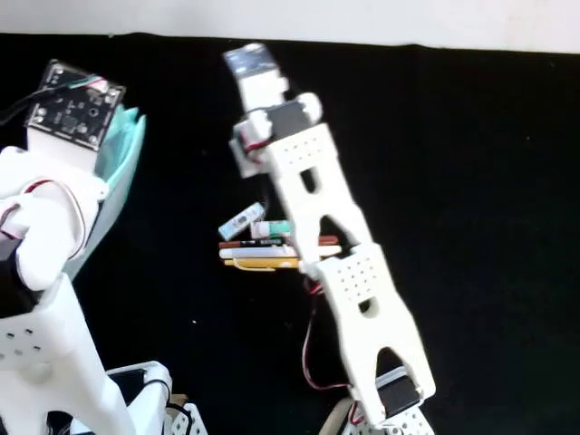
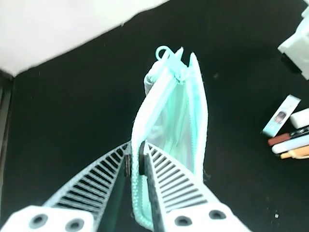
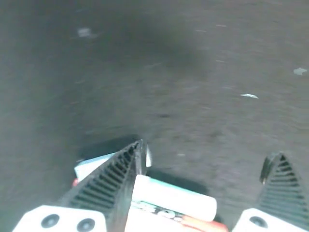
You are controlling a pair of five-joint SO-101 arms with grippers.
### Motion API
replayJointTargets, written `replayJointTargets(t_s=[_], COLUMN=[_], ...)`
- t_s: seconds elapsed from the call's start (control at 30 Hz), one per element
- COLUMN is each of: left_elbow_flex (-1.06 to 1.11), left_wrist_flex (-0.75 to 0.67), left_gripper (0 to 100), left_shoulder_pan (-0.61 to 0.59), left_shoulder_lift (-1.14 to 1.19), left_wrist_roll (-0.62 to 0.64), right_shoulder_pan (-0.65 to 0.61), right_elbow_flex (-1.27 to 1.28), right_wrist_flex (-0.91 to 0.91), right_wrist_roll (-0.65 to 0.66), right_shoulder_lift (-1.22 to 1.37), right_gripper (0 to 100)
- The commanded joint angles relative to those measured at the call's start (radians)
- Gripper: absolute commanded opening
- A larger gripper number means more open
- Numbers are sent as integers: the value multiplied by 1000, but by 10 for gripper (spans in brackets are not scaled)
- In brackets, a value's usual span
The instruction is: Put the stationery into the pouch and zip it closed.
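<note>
One edge of the pouch (image 2: 176, 111) is pinched by the left gripper (image 2: 136, 162). The right gripper (image 3: 207, 152) is held spread over the stationery (image 1: 258, 245), which lies near the pouch. Pens could be scattered if the pile is clipped off-centre.

No legible text, number or sign is found. The small light-blue rectangular packet (image 2: 281, 115) carries a dark printed patch on its face, too small to read. The red-brown marker bears lettering on its dark band, blurred and partly hidden. The dark circuit board (image 1: 72, 101) shows pale markings, unreadable.
</note>
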Motion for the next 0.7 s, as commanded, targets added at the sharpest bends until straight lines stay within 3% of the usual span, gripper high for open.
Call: replayJointTargets(t_s=[0.0, 0.43, 0.67], left_elbow_flex=[-51, -45, -12], left_wrist_flex=[-26, -60, -34], left_gripper=[7, 7, 7], left_shoulder_pan=[45, 159, 163], left_shoulder_lift=[30, 51, 53], left_wrist_roll=[43, 118, 118], right_shoulder_pan=[64, 120, 117], right_elbow_flex=[-5, -5, -5], right_wrist_flex=[12, 12, 12], right_wrist_roll=[-5, -6, -6], right_shoulder_lift=[-24, -15, -15], right_gripper=[372, 372, 372])
